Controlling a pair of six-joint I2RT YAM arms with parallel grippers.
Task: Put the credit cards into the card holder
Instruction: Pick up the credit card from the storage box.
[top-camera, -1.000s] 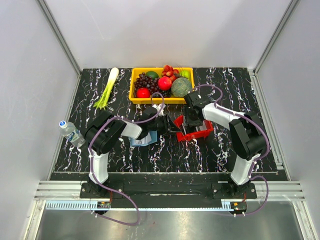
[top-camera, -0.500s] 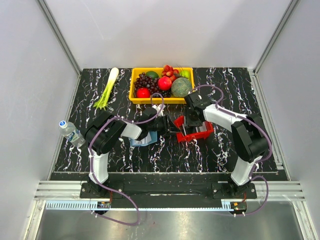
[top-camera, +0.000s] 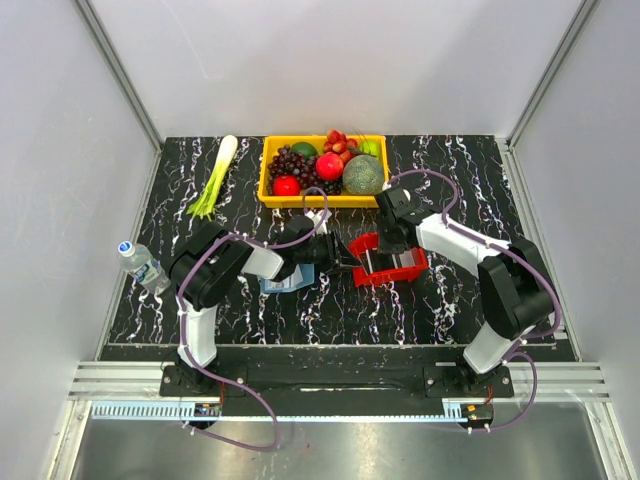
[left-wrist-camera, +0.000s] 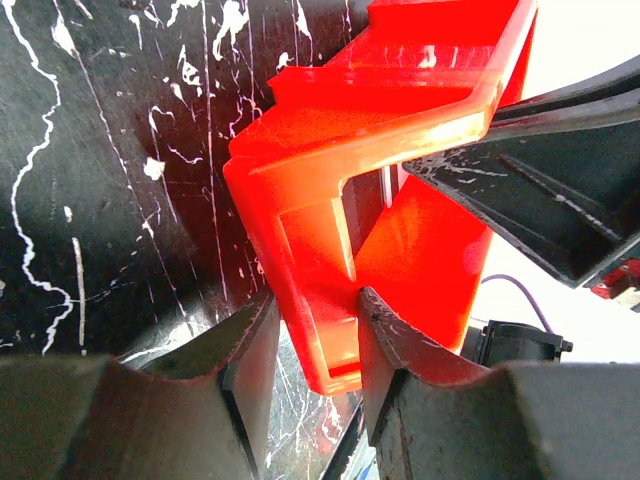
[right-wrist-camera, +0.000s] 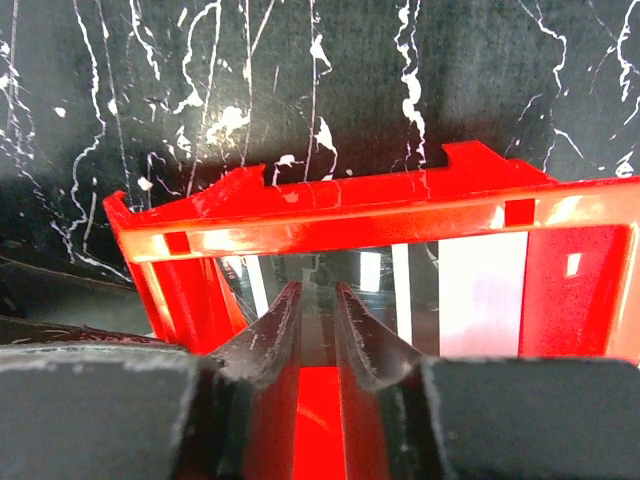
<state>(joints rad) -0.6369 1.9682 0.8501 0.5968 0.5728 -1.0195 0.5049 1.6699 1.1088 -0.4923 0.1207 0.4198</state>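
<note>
The red tray (top-camera: 372, 243) sits mid-table, and credit cards stand inside it: a dark glossy one (right-wrist-camera: 320, 272) and a white one (right-wrist-camera: 482, 295) lean on its far wall. My left gripper (left-wrist-camera: 315, 322) is shut on the tray's side wall (left-wrist-camera: 300, 250), with one finger inside and one outside. My right gripper (right-wrist-camera: 318, 305) reaches down into the tray (right-wrist-camera: 330, 210). Its jaws are a narrow gap apart in front of the dark card, and I cannot see whether they pinch it. The blue card holder (top-camera: 280, 284) lies left of the tray, partly under the left arm.
A yellow basket (top-camera: 266, 186) of fruit stands just behind the tray. A leek (top-camera: 215, 178) lies at the back left. A water bottle (top-camera: 140, 262) rests at the left edge. Both forearms crowd the tray from either side.
The right gripper's jaws have narrowed from wide to a slim gap inside the tray, and the right arm has swung outward to the right. The left grip on the tray is unchanged.
</note>
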